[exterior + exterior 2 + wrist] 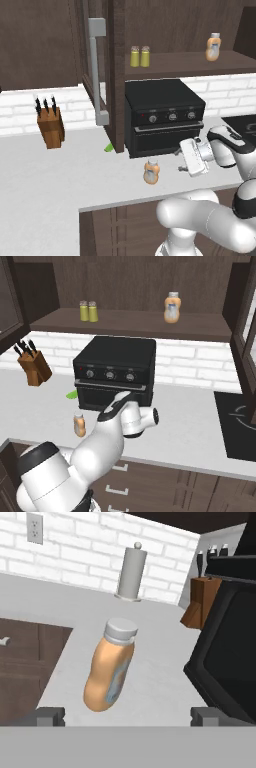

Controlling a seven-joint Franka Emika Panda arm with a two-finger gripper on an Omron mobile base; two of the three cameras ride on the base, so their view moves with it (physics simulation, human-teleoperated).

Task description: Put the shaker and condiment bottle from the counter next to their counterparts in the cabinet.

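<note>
Left base view: the gripper points left toward the condiment bottle, its jaws spread wide with nothing between them and short of the bottle. The white arm bends up from the lower right, wrist level above the counter. The orange bottle stands upright on the counter in front of the black oven, near the front edge. On the cabinet shelf above, 2 yellow-green shakers stand side by side, and a second orange bottle stands well to their right. A knife block sits to the left.

Right base view: the forearm reaches up and to the right, its hand beside the bottle on the counter.

Hand view: the 2 fingertips sit far apart at the bottom, holding nothing. The bottle appears tilted between them, ahead of them, light cap uppermost, pale label facing the camera. A paper towel holder stands behind it.
</note>
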